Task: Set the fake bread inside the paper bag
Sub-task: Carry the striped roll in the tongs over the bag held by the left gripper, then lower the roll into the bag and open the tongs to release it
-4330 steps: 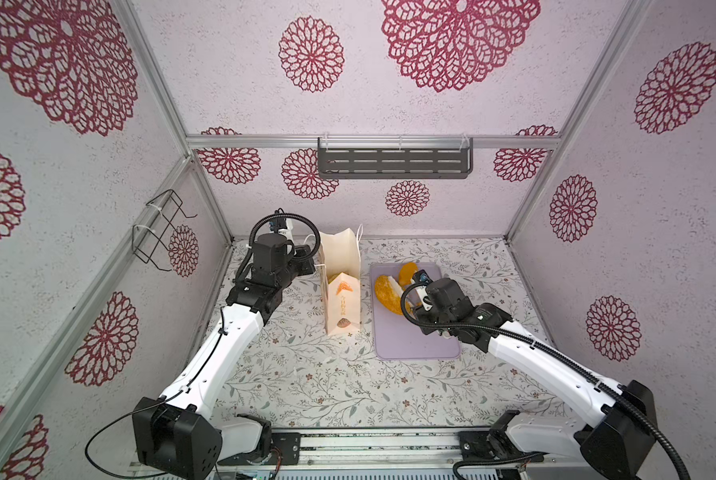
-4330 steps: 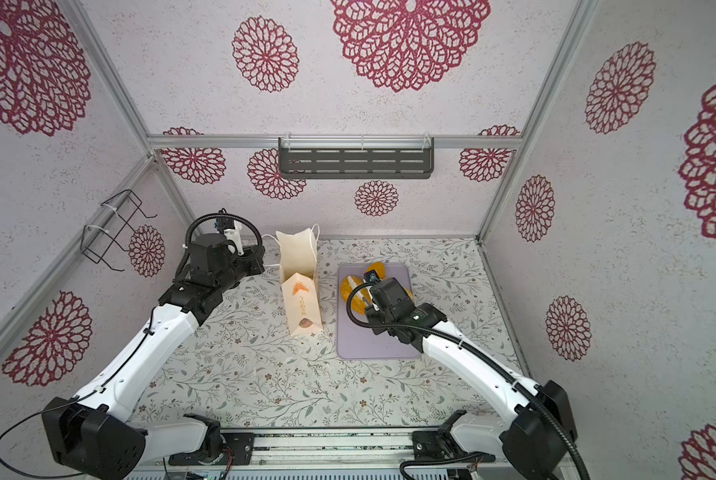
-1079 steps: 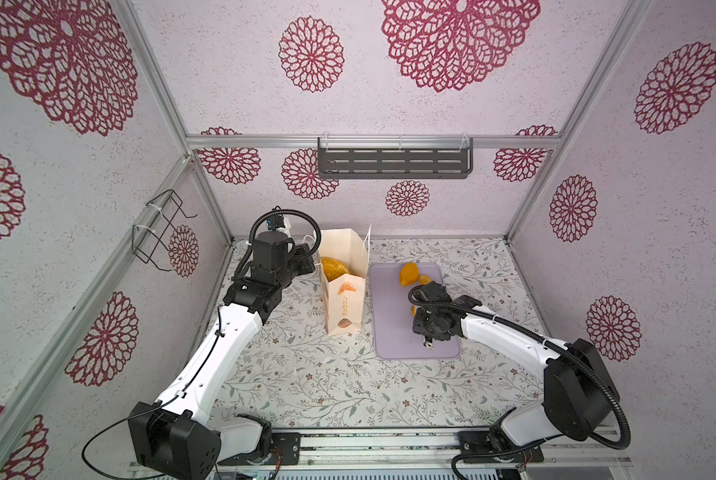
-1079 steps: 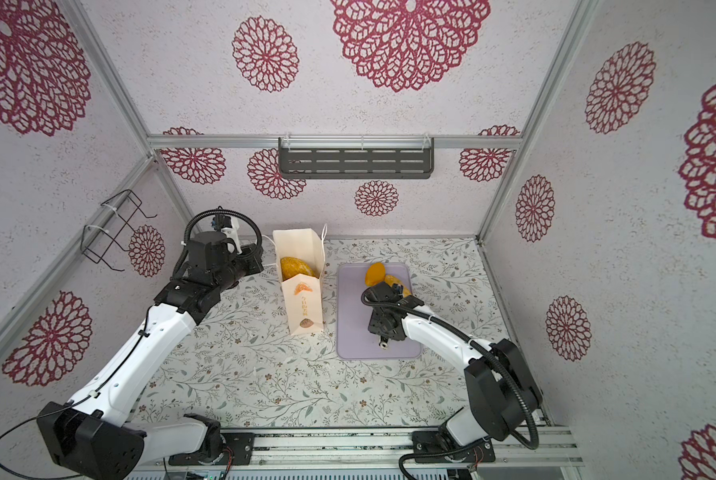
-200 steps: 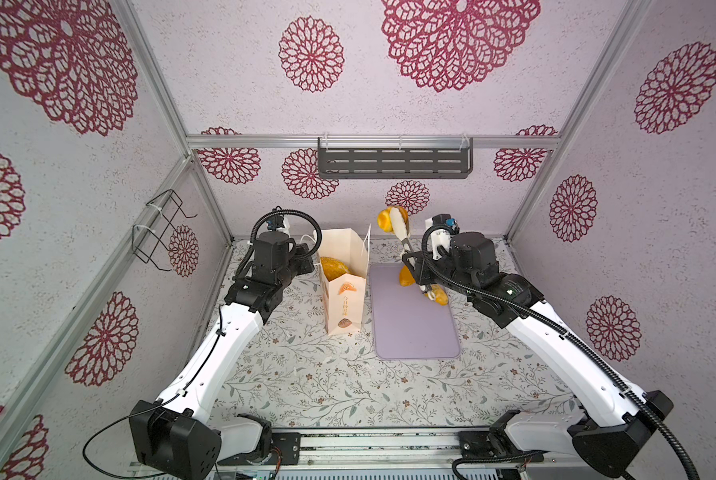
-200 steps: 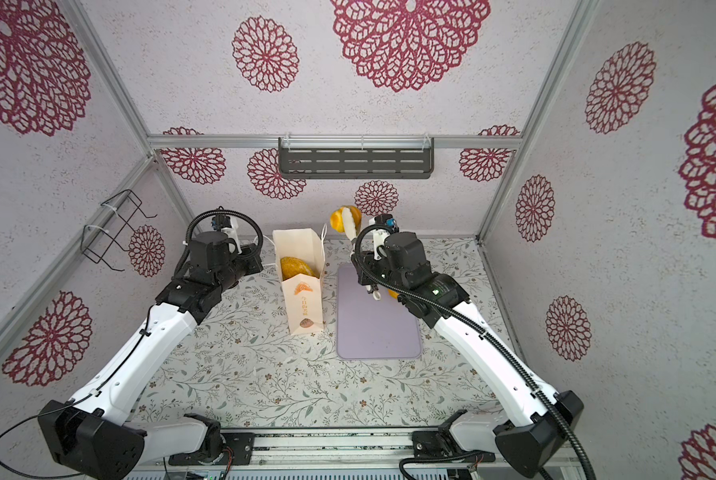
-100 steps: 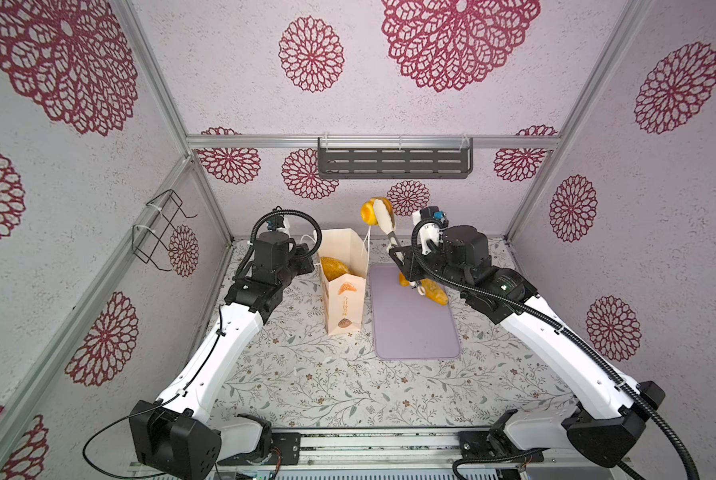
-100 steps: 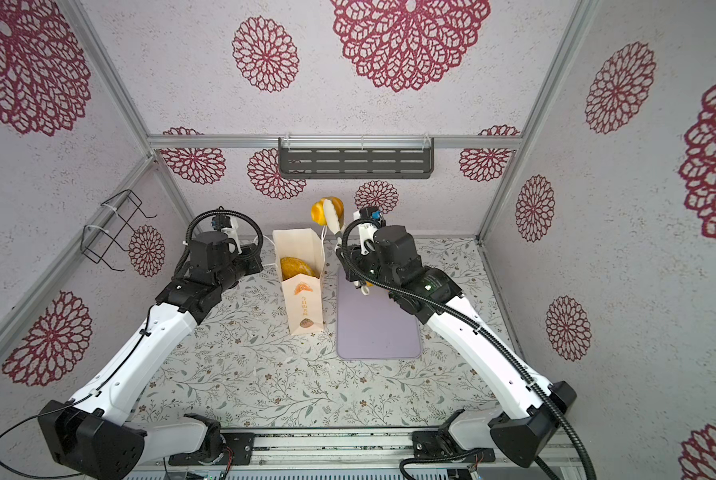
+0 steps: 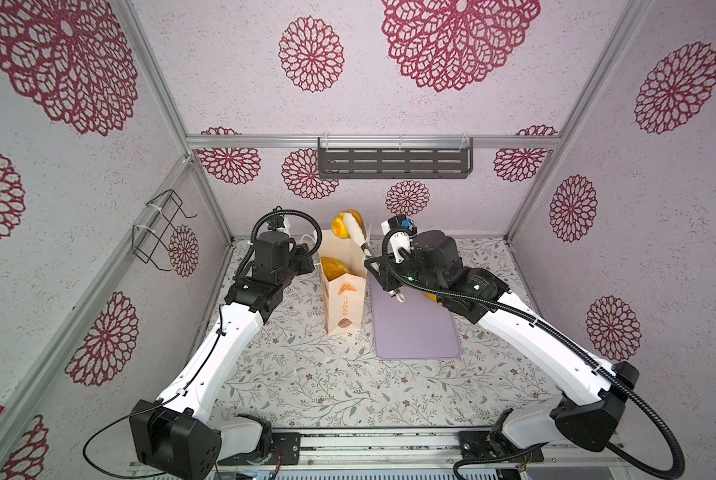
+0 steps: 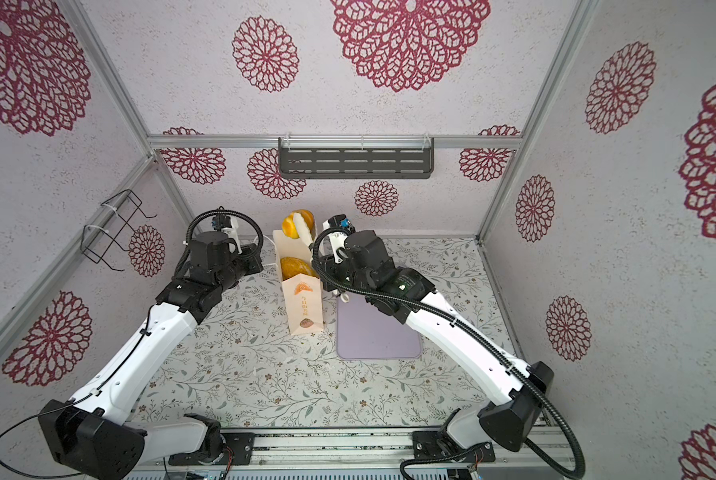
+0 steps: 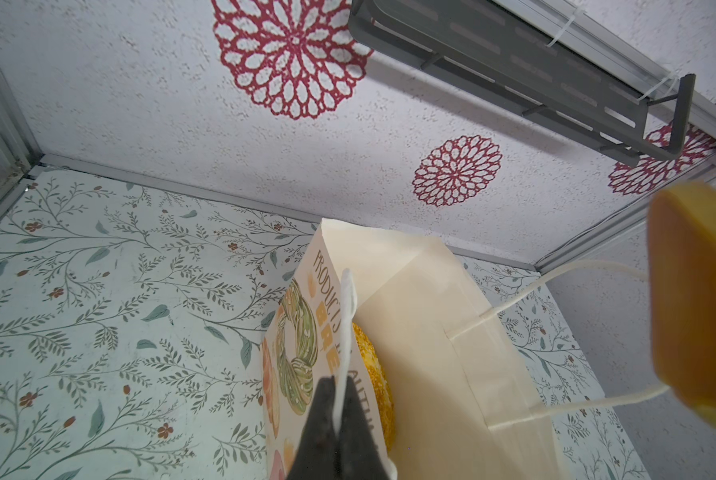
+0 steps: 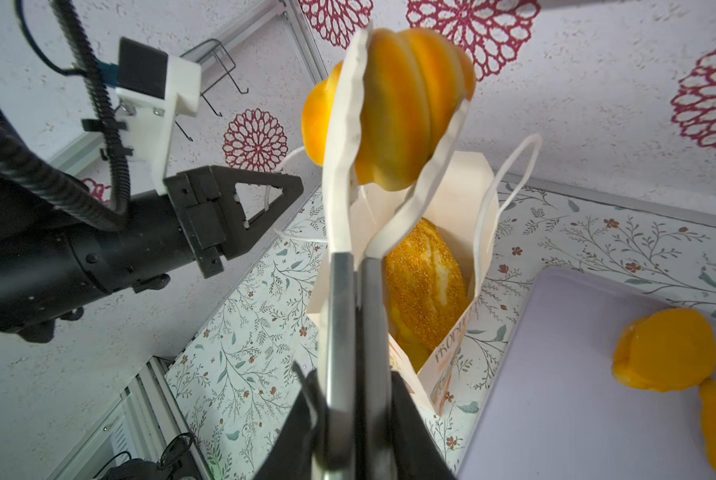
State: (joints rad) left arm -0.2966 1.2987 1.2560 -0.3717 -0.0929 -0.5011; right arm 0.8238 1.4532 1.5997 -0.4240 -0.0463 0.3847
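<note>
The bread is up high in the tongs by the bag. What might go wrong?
The ribbed orange toy roll sits only between the white tips of the metal tongs in the right gripper; it might slip and miss the tall cream paper bag.
A big seeded golden loaf already fills much of the bag's mouth, so the roll may jam on top.
</note>
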